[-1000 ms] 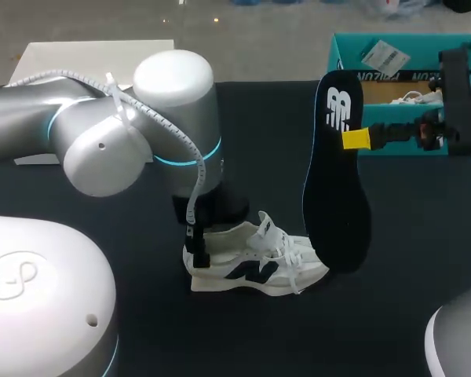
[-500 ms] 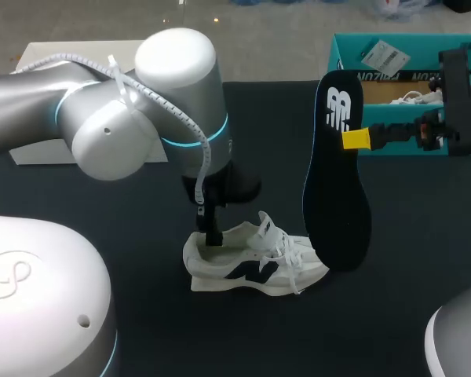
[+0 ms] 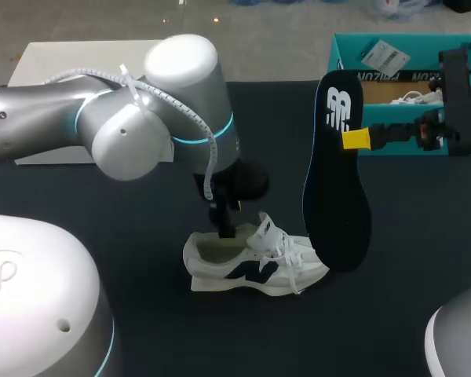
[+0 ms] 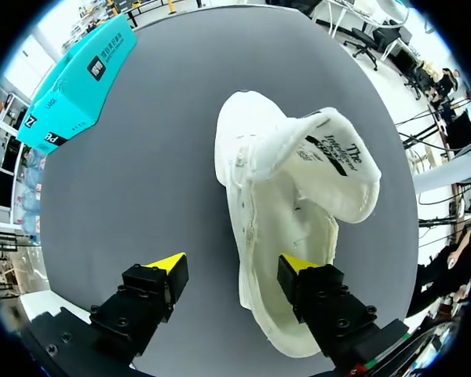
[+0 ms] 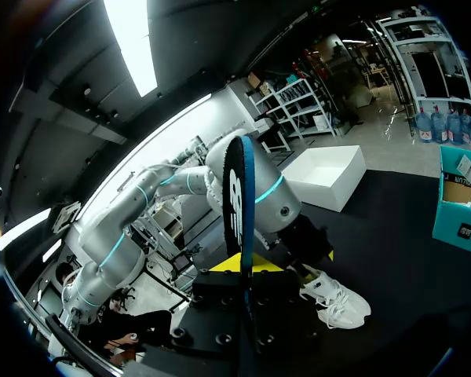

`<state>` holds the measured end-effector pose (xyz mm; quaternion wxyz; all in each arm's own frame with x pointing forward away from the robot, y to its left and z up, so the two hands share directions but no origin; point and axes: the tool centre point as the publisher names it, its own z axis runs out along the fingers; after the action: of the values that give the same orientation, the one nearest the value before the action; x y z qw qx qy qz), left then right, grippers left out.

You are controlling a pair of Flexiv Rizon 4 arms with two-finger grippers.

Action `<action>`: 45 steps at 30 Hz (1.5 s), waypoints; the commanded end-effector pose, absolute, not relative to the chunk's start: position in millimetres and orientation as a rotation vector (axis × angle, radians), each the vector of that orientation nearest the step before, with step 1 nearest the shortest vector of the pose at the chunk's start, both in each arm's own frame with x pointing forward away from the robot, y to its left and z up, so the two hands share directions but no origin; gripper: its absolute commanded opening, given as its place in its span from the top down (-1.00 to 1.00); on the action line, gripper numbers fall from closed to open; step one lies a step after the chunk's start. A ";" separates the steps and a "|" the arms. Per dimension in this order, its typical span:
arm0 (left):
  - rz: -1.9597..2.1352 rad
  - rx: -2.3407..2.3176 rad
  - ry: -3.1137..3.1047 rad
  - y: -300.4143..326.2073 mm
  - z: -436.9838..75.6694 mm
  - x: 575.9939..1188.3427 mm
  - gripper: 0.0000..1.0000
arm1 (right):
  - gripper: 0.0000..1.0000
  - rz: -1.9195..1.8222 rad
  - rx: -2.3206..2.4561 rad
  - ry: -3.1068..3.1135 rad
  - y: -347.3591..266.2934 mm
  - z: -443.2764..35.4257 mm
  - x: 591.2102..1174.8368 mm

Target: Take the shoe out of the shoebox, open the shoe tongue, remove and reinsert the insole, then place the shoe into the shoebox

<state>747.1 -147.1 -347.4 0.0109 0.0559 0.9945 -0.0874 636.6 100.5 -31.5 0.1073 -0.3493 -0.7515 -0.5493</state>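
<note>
A white sneaker (image 3: 251,263) stands upright on the dark table, its tongue pulled up and its laces loose. My left gripper (image 3: 223,228) stands over the sneaker's heel opening. In the left wrist view the left gripper (image 4: 234,265) is open: one finger is inside the sneaker (image 4: 290,181), the other outside its side wall, apart from it. My right gripper (image 3: 355,139) is shut on the dark insole (image 3: 337,188), which hangs upright just right of the sneaker's toe. The right wrist view shows the insole (image 5: 239,196) edge-on between the fingers.
The teal shoebox (image 3: 392,63) stands at the table's back right, behind the insole, with a second shoe in it. A white lid (image 3: 86,55) lies at the back left. My left arm's big elbow (image 3: 157,110) hangs over the table's middle left.
My left arm has swung right, carrying its gripper from the sneaker's heel to over the opening. The right arm and insole have not moved.
</note>
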 end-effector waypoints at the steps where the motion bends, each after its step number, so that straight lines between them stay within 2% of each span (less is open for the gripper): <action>1: -0.262 0.181 3.118 -164.3 -362.8 752.1 -0.20 | 1.00 -1.620 -1.029 -2.211 101.6 -33.0 636.7; 4: -0.275 0.184 3.125 -170.6 -366.2 752.9 -0.11 | 1.00 -1.620 -1.029 -2.211 101.6 -33.0 636.7; 5: -0.280 0.183 3.125 -172.0 -367.1 753.1 0.01 | 1.00 -1.620 -1.029 -2.211 101.6 -33.0 636.7; 7: -0.289 0.179 3.128 -174.3 -369.3 753.2 0.14 | 1.00 -1.620 -1.029 -2.211 101.6 -33.0 636.7; 9: -0.294 0.170 3.134 -175.1 -371.6 752.5 0.47 | 1.00 -1.620 -1.029 -2.211 101.6 -33.0 636.7; 10: -0.299 0.165 3.136 -175.0 -372.3 751.5 0.94 | 1.00 -1.620 -1.029 -2.211 101.6 -33.0 636.7; 11: -0.300 0.163 3.138 -174.6 -372.7 749.6 1.00 | 1.00 -1.620 -1.029 -2.211 101.6 -33.0 636.7; 29: -0.303 0.164 3.142 -172.0 -371.8 743.9 1.00 | 1.00 -1.620 -1.029 -2.211 101.6 -33.0 636.7; 39: -0.518 1.584 2.996 -152.7 -324.7 762.7 1.00 | 1.00 -1.620 -1.029 -2.211 101.6 -33.0 636.7; 40: -0.495 1.882 2.923 -153.0 -324.0 762.5 1.00 | 1.00 -1.620 -1.029 -2.211 101.6 -33.0 636.7; 45: -0.357 2.453 2.576 -156.8 -312.8 759.5 1.00 | 1.00 -1.620 -1.029 -2.211 101.6 -33.0 636.7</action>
<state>755.6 -157.1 -322.5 -0.0797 0.2760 0.9501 -0.1214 636.7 100.4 -31.5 0.1073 -0.3493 -0.7515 -0.5493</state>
